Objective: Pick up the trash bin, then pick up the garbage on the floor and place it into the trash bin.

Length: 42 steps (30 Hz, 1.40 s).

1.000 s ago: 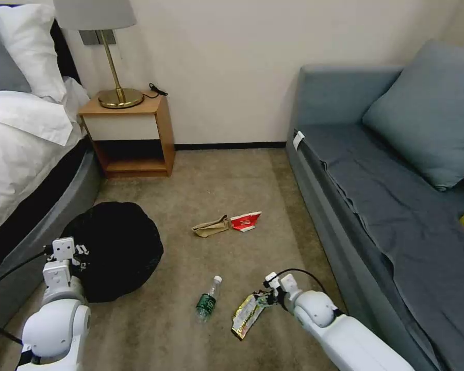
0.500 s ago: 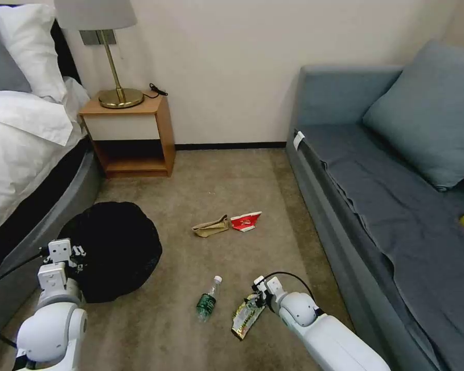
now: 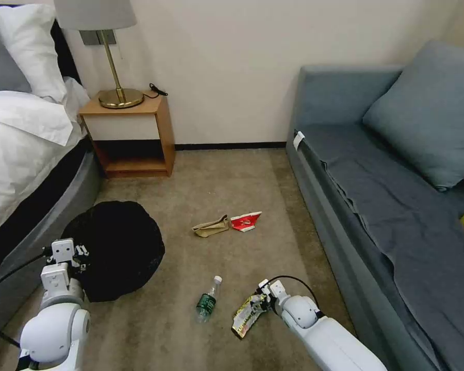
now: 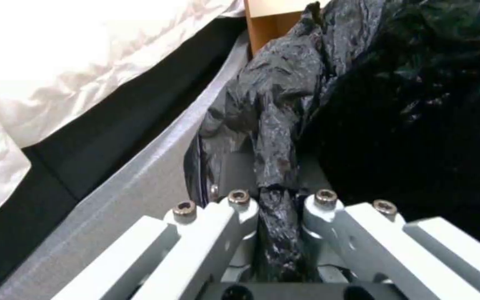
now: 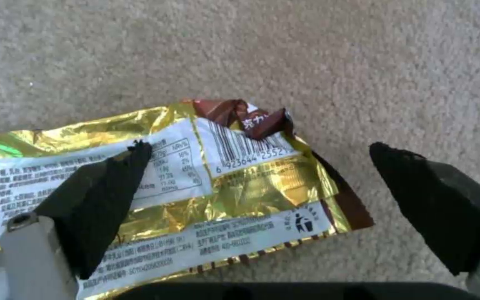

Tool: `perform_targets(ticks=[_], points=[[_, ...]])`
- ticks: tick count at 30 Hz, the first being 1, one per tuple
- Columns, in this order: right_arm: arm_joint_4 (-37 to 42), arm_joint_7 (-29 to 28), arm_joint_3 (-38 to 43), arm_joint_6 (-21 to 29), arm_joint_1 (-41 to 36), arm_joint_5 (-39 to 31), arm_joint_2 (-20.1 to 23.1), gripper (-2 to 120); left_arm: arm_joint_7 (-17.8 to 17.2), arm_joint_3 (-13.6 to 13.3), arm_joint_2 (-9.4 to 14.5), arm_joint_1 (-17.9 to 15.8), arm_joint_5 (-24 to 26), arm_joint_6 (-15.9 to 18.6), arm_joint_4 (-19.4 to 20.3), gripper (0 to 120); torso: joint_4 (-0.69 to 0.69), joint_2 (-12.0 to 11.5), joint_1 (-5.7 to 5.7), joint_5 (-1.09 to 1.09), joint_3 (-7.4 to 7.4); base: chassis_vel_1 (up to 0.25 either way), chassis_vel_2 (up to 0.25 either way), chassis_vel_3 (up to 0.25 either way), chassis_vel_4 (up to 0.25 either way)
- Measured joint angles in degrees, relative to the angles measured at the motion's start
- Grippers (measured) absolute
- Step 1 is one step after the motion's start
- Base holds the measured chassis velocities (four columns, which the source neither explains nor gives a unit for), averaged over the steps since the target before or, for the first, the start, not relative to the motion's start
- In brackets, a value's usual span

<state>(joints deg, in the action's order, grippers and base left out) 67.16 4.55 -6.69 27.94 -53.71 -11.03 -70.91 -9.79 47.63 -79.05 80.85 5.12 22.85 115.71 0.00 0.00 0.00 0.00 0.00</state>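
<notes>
Left gripper pinches the bin liner; right gripper hangs wide open over the wrapper — light, crinkly, slippery foil, best pinched at its near edge.

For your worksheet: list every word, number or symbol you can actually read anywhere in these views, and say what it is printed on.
"6 923644 2552": barcode digits on the snack wrapper; further digits are hidden by a fold.
Bin-and-figure disposal symbol: same wrapper, near its corner.
Small table and text lines on the wrapper: too small to read.
Bottle label and red-and-white carton: print too small to read.
</notes>
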Motion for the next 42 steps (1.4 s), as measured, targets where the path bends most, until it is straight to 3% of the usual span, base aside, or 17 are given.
perform_targets(ticks=[8,16,20,24,29,33,42], points=[[0.17,0.18,0.24,-0.03,-0.4,0.27,-0.24,95,-0.01,-0.13,-0.02,-0.35,-0.15,-0.4,-0.29,4,0.0,0.0,0.0,-0.01,0.0,0.0,0.0,0.0,0.0],[0.89,0.47,0.62,-0.09,-1.12,0.33,-0.4,62,-0.11,-0.18,-0.06,-0.57,-0.13,-0.6,-0.4,4,0.02,0.0,0.0,0.02,0.0,0.0,0.0,0.0,0.0],[1.33,0.48,0.65,-0.06,-1.34,0.34,-0.28,53,-0.13,-0.19,-0.06,-0.63,-0.12,-0.64,-0.46,4,0.02,0.0,0.0,0.02,0.0,0.0,0.0,0.0,0.0],[2.42,0.29,0.94,0.34,-1.86,0.44,0.12,32,-0.19,-0.31,-0.18,-0.75,-0.1,-0.69,-0.51,4,0.0,0.0,0.0,0.0,0.01,0.0,0.0,0.0,0.0],[2.92,0.15,1.11,0.42,-2.16,0.65,0.18,20,-0.24,-0.33,-0.18,-0.77,-0.08,-0.72,-0.51,4,0.0,0.0,0.0,0.0,0.01,0.0,0.0,0.0,0.0],[4.48,-0.05,1.52,0.58,-2.49,0.75,0.47,1,-0.27,-0.33,-0.15,-0.7,-0.02,-0.74,-0.5,4,0.0,0.0,0.0,0.0,0.01,0.0,0.0,0.0,0.0],[8.12,-0.2,2.58,1.23,-2.99,0.67,1.18,0,-0.27,-0.33,-0.02,-0.33,0.17,-0.8,-0.41,4,0.0,0.0,0.0,0.0,0.01,0.0,0.0,0.0,0.0]])
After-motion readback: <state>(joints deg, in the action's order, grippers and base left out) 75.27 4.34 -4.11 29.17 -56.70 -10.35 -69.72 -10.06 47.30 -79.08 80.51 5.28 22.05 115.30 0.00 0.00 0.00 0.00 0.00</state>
